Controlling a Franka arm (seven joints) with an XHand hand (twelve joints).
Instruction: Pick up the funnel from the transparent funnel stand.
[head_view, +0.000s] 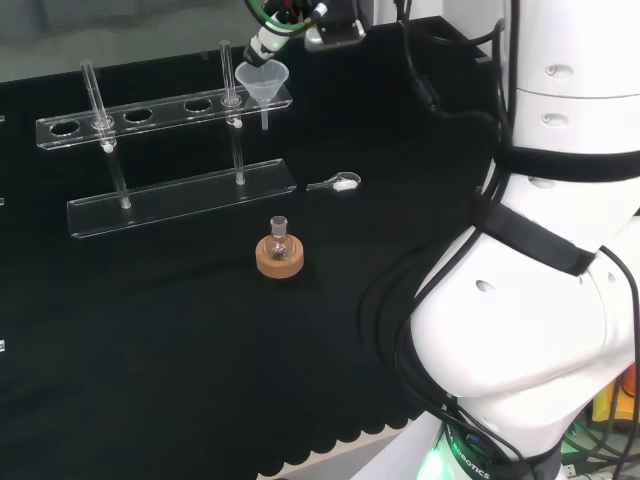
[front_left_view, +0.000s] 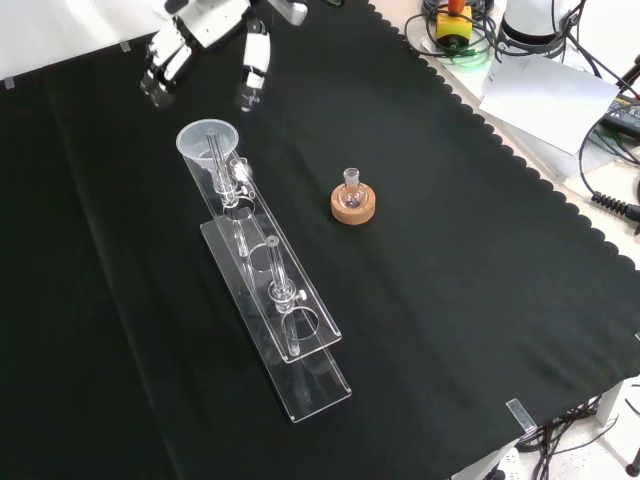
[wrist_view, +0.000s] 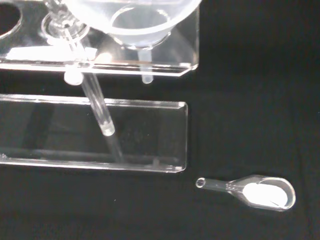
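While your head camera cut the hand (head_view: 268, 42) off at the top edge, your front view showed its fingers above the funnel (front_left_view: 208, 141), spread and relaxed, holding nothing and clear of the rim. You could see the funnel seated in the end hole of the clear stand (front_left_view: 290, 345), at the stand's right end in the head view and its far end in the front view, with its stem hanging down through the top plate.

Your wrist camera caught what the front view missed: a small clear scoop (wrist_view: 260, 192) with white powder in its bowl, lying on the black cloth just beyond the stand's base plate. From the head view you saw that scoop to the right of the stand.

Most of the funnel's bowl was cut off in your wrist picture, but the stand's clear plates were easy to trace against the cloth.

A small flask (head_view: 279, 232) stood on a cork ring (head_view: 280, 260) well apart from the stand on the worktop (head_view: 150, 350). Nothing stood between the hand and the funnel.
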